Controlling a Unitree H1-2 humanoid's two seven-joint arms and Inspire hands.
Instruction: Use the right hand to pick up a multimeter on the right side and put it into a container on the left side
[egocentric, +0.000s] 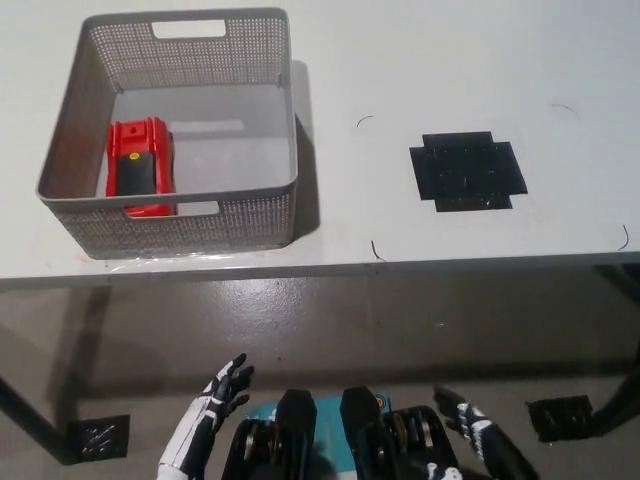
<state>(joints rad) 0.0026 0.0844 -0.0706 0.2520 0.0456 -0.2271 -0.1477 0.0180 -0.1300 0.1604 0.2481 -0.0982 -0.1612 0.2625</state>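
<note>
The multimeter (140, 168), red with a black face, lies flat inside the grey mesh container (190, 226), against its left wall and toward its near side. Well below the container, past the white table's (400, 60) near edge, the white left hand (222, 388) rests with fingers spread, holding nothing. Farther right of the container a black taped patch (467, 171) marks the tabletop, and below it the black right hand (468, 425) hangs low, fingers apart and empty.

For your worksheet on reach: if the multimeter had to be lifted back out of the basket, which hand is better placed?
Probably the left hand: it hangs open below the basket holding the multimeter; the right hand is farther away.
</note>
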